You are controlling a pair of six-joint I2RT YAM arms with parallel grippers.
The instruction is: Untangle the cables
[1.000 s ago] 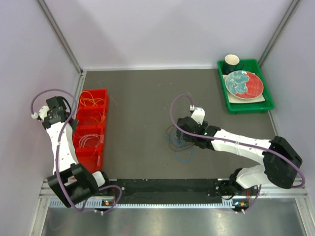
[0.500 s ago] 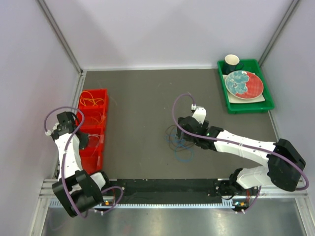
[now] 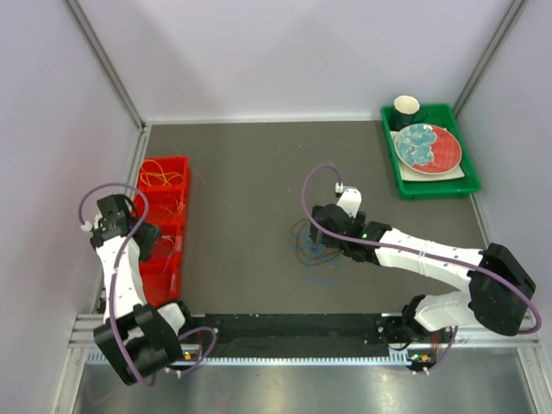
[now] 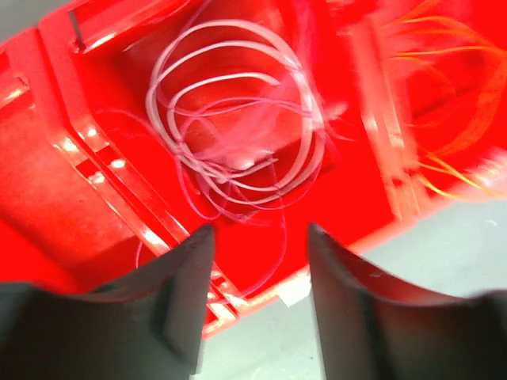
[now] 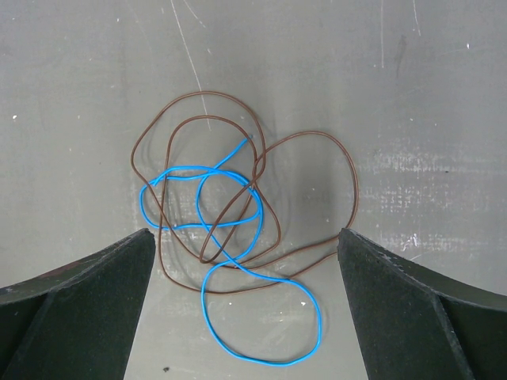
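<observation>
- Left wrist view: left end effector (image 4: pixel 259 237) stands partly open and empty. White cable (image 4: pixel 238 119) and pink cable (image 4: pixel 238 210) lie coiled just beyond its fingertips in a red bin (image 4: pixel 47 174) compartment, apparently kept apart from the tangle.
- Right end effector (image 5: pixel 245 233) hangs wide open and empty, directly over blue cable (image 5: pixel 238 267) and brown cable (image 5: pixel 253 190), which are interlooped on the surface (image 5: pixel 396 79); it is likely lining up a pick.

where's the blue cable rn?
The blue cable lies on the mat below the open right gripper in the right wrist view, tangled with the brown cable; mid-table in the top view.
</observation>
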